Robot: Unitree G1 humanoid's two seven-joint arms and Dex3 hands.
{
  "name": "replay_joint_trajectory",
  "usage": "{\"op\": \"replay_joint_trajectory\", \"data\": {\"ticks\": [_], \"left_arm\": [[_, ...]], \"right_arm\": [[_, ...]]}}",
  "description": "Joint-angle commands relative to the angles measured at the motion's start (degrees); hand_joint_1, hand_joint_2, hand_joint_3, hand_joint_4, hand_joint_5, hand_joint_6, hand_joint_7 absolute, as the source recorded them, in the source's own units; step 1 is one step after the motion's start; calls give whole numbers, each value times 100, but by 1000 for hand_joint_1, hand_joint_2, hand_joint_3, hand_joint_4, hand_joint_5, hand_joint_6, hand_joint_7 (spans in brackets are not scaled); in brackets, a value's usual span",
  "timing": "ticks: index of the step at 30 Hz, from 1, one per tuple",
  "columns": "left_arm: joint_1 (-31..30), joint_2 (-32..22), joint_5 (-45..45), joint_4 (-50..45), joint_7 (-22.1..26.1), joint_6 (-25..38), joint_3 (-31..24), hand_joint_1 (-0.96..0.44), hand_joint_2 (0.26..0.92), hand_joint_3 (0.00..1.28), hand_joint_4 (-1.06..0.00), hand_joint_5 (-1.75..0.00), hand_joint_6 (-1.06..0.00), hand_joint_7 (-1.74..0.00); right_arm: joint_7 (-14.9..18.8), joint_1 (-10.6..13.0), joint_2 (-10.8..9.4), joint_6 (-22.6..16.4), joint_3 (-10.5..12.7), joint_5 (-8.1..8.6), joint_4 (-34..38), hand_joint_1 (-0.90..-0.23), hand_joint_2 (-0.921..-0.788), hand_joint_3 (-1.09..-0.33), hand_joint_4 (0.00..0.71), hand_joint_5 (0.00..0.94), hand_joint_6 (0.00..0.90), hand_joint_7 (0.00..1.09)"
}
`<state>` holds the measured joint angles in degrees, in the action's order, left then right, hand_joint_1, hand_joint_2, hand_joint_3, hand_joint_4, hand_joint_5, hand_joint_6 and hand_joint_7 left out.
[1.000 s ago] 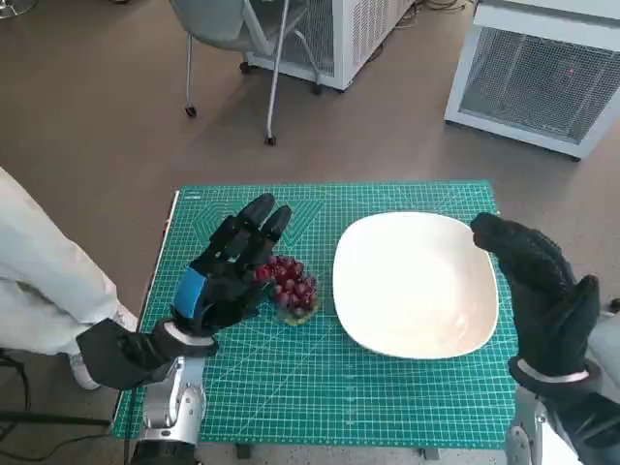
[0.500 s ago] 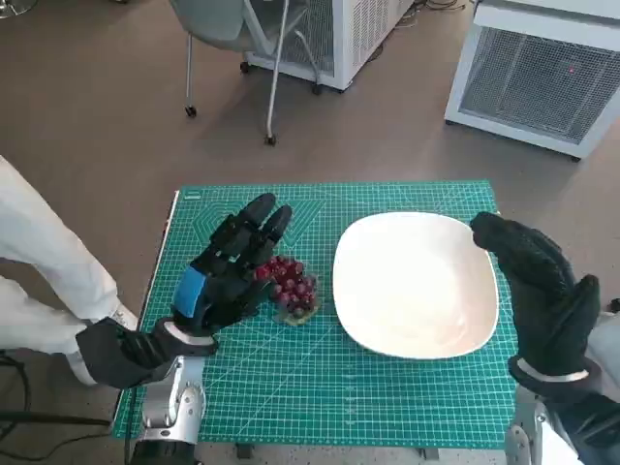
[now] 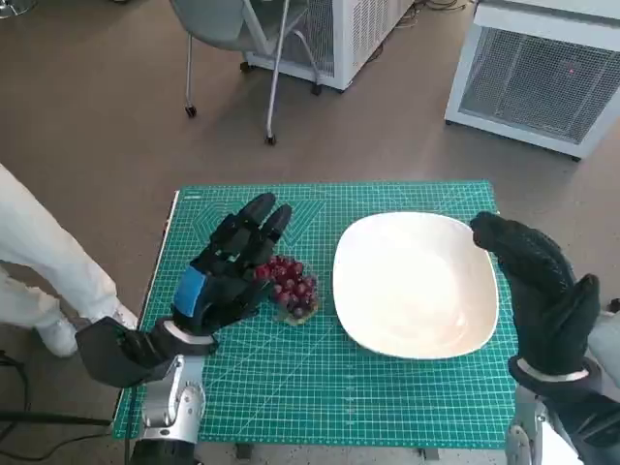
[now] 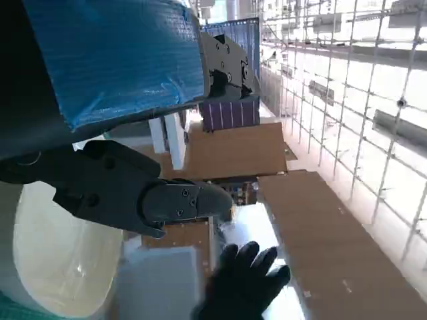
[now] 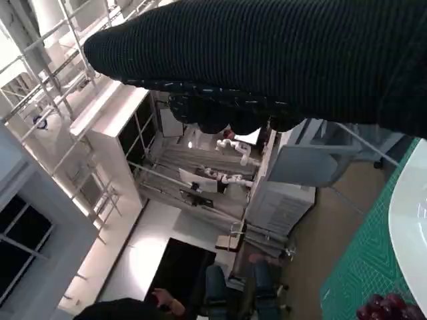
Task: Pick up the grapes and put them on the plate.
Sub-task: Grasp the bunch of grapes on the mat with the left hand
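While the grapes [image 3: 291, 285] lie on the green mat [image 3: 291, 387] just left of the plate [image 3: 417, 286], the left hand [image 3: 225, 276] hovers above and to the left of them, fingers spread, holding nothing. Right of the plate, the right hand [image 3: 542, 291] hovers empty, fingers loosely apart.

No legible text, label, brand, number or sign appears in any view. The green cutting mat [image 3: 291, 387] shows grid lines and diagonal lines.

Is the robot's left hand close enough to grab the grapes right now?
No. The left hand is raised too high above the grapes on the green mat, its fingers spread above them, and nothing lies between them.
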<state>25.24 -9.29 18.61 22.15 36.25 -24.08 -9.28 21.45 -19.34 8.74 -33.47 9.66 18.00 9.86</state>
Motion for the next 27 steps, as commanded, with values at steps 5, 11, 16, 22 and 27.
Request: {"op": "replay_joint_trajectory", "data": {"ticks": [5,11,16,22,27], "left_arm": [[247,-1621,-3373,-514,-1244,-209,524,-434,840,28,-36,0,-122,-127],[323,-1866,-4601,-1053,-1570,748,910,-265,737,5,-3,1,-100,-77],[356,-1844,-4922,-1117,-1681,1063,1092,-194,710,1,0,1,-127,-65],[424,-1838,-4930,-1102,-1536,1455,1321,-178,706,1,-1,0,-146,-55],[530,-1820,-4962,-1039,-1247,1975,1604,-180,712,3,-7,-2,-173,-43]], "right_arm": [[3,33,47,116,38,29,11,-497,-921,-515,569,0,203,645],[14,1,52,130,53,43,52,-496,-921,-513,570,0,204,642],[22,-5,45,136,51,51,55,-497,-921,-512,570,1,207,639],[16,0,29,139,47,41,48,-497,-921,-512,570,1,209,635],[11,22,24,132,54,37,29,-496,-921,-512,570,1,210,633]]}}
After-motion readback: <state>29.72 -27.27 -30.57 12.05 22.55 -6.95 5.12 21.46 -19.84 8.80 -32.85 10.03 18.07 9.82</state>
